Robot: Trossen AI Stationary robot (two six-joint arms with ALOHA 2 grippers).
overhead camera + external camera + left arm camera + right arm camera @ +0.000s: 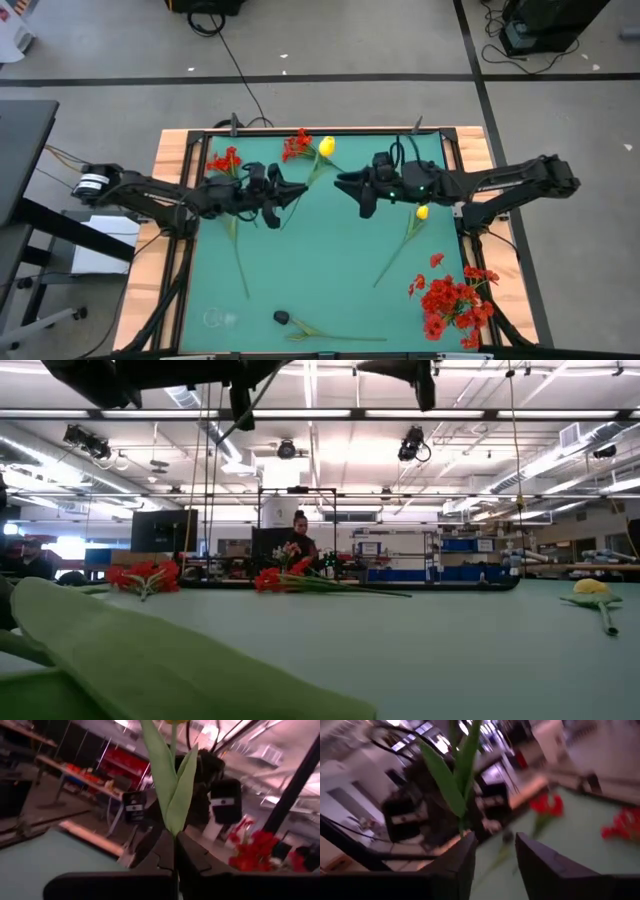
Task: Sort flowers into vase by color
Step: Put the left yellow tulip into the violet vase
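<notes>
**Left pincer clenched on a tulip stem**

The yellow tulip [326, 146] sits upper centre of the high view, its stem [174, 795] grasped by the left pincer [292, 192]; the right pincer [345, 181], centre, is released beside it; red flowers [452, 300] stand in a bunch at the lower right of the green worktop [330, 270].

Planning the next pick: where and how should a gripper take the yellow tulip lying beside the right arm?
Grip the yellow tulip by its bare stem near the middle, coming straight down with fingers across it. It lies flat and diagonal on the green mat, clear of other flowers, while the head sits close by the right arm.
</notes>
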